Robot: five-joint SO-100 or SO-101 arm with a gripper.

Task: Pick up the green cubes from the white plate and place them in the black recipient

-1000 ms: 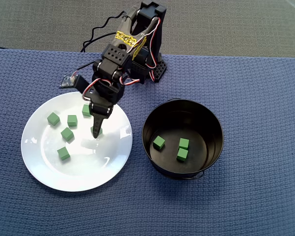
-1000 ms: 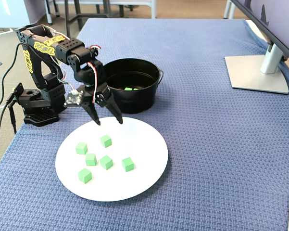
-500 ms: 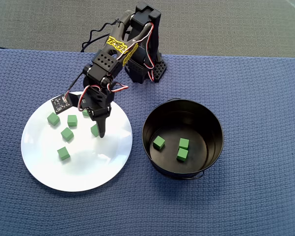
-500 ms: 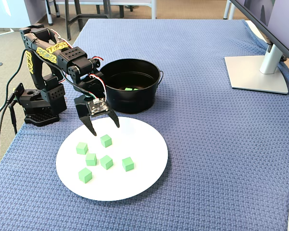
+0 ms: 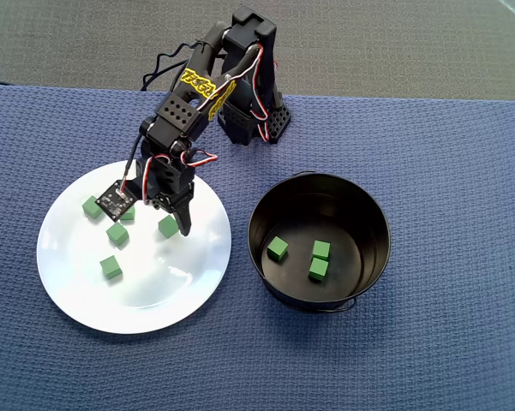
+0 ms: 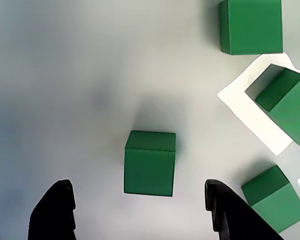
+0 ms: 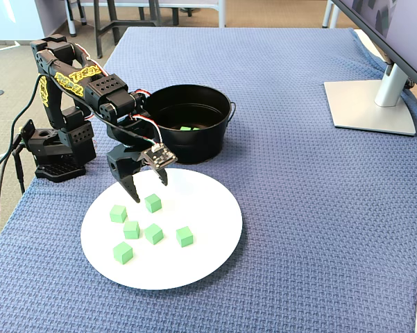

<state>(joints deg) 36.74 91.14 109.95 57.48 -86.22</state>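
Note:
Six green cubes lie on the white plate (image 5: 154,291) (image 7: 208,208). My gripper (image 5: 173,221) (image 7: 150,190) is open and hangs low over the plate's far side, straddling one green cube (image 5: 168,226) (image 7: 152,202). In the wrist view that cube (image 6: 150,162) sits just ahead of the gripper (image 6: 138,200), between the two black fingertips (image 6: 60,205), touching neither. Three more cubes (image 6: 284,102) lie to its right. The black recipient (image 5: 266,197) (image 7: 194,146) stands to the right of the plate in the overhead view, with three green cubes (image 5: 277,248) inside.
The arm's base (image 5: 257,120) (image 7: 55,152) stands behind the plate at the edge of the blue woven cloth, with cables trailing off. A monitor stand (image 7: 368,104) occupies the far right of the fixed view.
The gripper has swung from the plate's pot-side edge further over the plate and dropped lower, its open fingers now straddling one cube. No cube has moved.

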